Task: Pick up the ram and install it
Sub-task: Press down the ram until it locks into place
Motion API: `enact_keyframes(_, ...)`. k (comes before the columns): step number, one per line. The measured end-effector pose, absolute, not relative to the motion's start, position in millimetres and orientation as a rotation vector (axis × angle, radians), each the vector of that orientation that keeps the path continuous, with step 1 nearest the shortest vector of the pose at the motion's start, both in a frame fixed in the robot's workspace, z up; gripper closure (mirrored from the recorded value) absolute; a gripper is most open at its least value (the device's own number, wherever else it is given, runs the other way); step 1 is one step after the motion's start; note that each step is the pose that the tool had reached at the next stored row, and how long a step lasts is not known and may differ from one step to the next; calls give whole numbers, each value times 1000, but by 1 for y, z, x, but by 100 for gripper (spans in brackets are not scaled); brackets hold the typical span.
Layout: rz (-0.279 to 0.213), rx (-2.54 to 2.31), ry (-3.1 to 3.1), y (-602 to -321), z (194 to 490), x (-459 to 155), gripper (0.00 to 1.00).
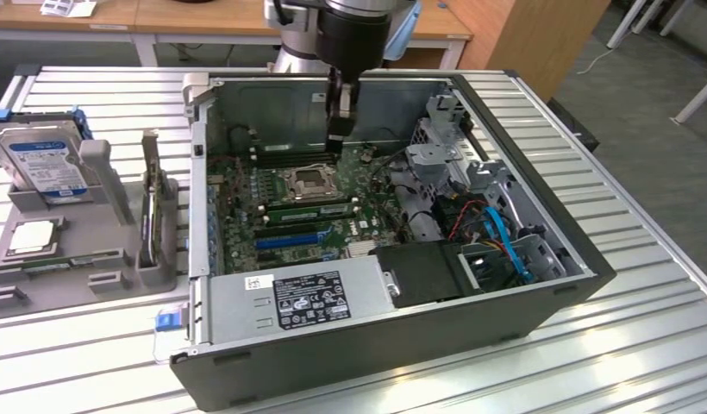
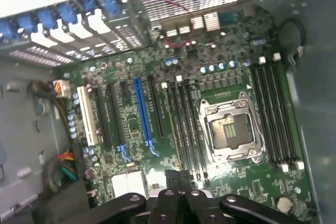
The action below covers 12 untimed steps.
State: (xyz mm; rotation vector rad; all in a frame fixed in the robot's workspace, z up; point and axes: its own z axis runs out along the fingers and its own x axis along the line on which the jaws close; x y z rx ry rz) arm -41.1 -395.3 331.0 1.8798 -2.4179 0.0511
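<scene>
Exterior view: closed, empty jaws (image 1: 340,121) over the open computer case (image 1: 538,297) on a ribbed metal table (image 1: 653,345); wooden desks (image 1: 192,17) behind.

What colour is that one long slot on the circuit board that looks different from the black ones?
Bright blue. The long slot shows best in the wrist view.

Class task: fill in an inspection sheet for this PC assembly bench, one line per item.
Surface: ribbed metal table carrying an open case.
Job's things: ram, a green stick, looks seated in a slot beside the empty socket.
Clutter: drive and chip in a grey holder, exterior view's left.
Grippers: claw shut, holding nothing, above the board.
Cables: blue and orange cables inside the case.
Surroundings: wooden desks behind.
</scene>
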Motion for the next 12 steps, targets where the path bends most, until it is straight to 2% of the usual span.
enact_keyframes(12,39,1629,-2590,-395,330,-41,89)
